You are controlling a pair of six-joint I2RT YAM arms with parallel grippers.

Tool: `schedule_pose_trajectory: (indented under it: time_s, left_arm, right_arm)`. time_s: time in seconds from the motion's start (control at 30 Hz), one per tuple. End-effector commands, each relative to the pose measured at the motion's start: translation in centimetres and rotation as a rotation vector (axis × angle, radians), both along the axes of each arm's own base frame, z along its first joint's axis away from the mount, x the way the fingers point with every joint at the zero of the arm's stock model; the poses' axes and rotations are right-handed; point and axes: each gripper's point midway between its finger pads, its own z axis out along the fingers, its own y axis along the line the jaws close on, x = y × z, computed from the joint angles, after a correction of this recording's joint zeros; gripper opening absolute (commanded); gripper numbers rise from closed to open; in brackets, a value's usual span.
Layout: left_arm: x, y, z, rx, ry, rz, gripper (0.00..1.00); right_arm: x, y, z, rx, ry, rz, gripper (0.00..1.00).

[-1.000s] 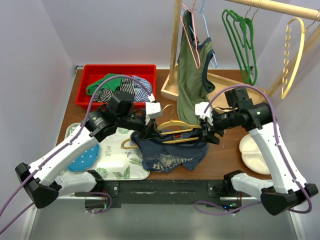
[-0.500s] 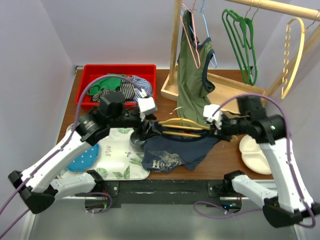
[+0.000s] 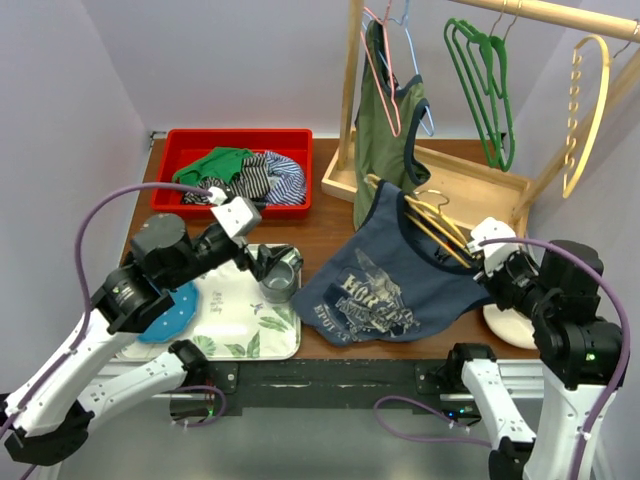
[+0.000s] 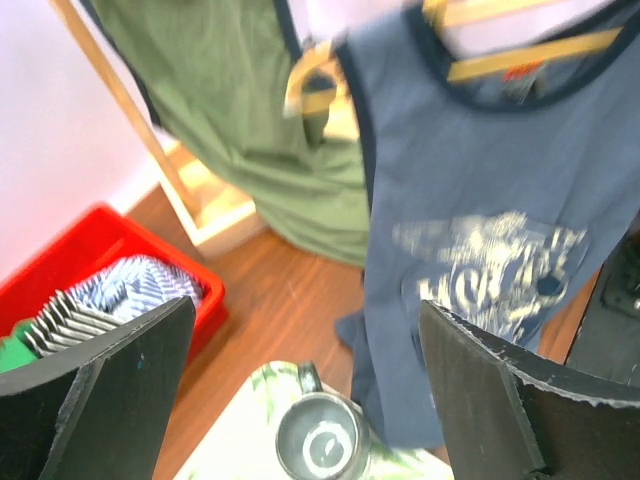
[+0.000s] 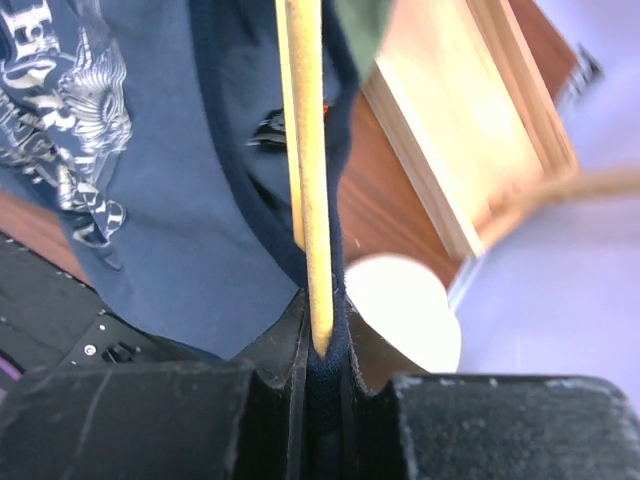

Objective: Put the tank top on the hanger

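Observation:
The navy tank top [image 3: 385, 285] with its pale print hangs spread on the mustard-yellow hanger [image 3: 435, 225], its hem trailing on the table. My right gripper [image 3: 487, 264] is shut on the hanger's right end. In the right wrist view the hanger [image 5: 305, 150] and a fold of the tank top [image 5: 150, 200] are pinched between the jaws of the right gripper [image 5: 322, 340]. My left gripper [image 3: 265, 262] stands open and empty to the left, apart from the top. In the left wrist view the left gripper [image 4: 310, 400] frames the tank top [image 4: 480, 200] and hanger [image 4: 520, 65].
A metal mug [image 3: 280, 283] stands on the leaf-print tray [image 3: 240, 330] under my left gripper. A red bin [image 3: 238, 140] of clothes sits behind. An olive tank top [image 3: 385, 150], green hangers [image 3: 485, 90] and a holed yellow hanger [image 3: 585, 110] hang on the wooden rack. A white dish [image 3: 510, 325] lies beside my right arm.
My left gripper opened, let go and drew back left over the tray. My right gripper shut on the hanger and pulled it right and up, so the top now hangs spread.

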Motion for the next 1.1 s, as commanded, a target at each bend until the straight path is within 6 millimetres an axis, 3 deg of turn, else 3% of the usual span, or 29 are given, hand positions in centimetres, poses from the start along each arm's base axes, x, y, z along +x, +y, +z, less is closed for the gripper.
schedule_pose_trajectory:
  time_s: [0.0, 0.3, 0.4, 0.67, 0.9, 0.97, 1.07]
  left_arm:
    - [0.7, 0.1, -0.8, 0.001, -0.005, 0.029, 0.99]
    - [0.2, 0.6, -1.7, 0.02, -0.015, 0.022, 1.0]
    - [0.0, 0.7, -1.8, 0.023, -0.016, 0.019, 1.0]
    - [-0.8, 0.7, -2.2, -0.012, -0.009, -0.002, 1.0]
    - [-1.4, 0.8, -2.8, -0.04, 0.012, -0.01, 1.0]
    - [-1.5, 0.6, -2.7, -0.049, 0.017, -0.02, 1.0]
    - [-1.7, -1.4, -3.8, -0.113, 0.096, -0.079, 1.0]
  right_arm:
    - [-2.9, -3.4, -0.6, -0.052, 0.091, -0.244, 0.0]
    - [-2.7, -6.6, -0.5, -0.09, 0.052, -0.472, 0.0]
    - [-1.8, -7.3, 1.2, -0.078, -0.005, -0.527, 0.0]
    - [3.9, -5.6, 7.0, 0.06, -0.103, -0.461, 0.0]
    - [9.3, -2.9, 7.3, 0.238, -0.014, -0.385, 0.0]
    - [9.9, -2.6, 7.0, 0.253, 0.005, -0.377, 0.0]
    - [9.6, -2.1, 6.8, 0.259, 0.019, -0.348, 0.0]
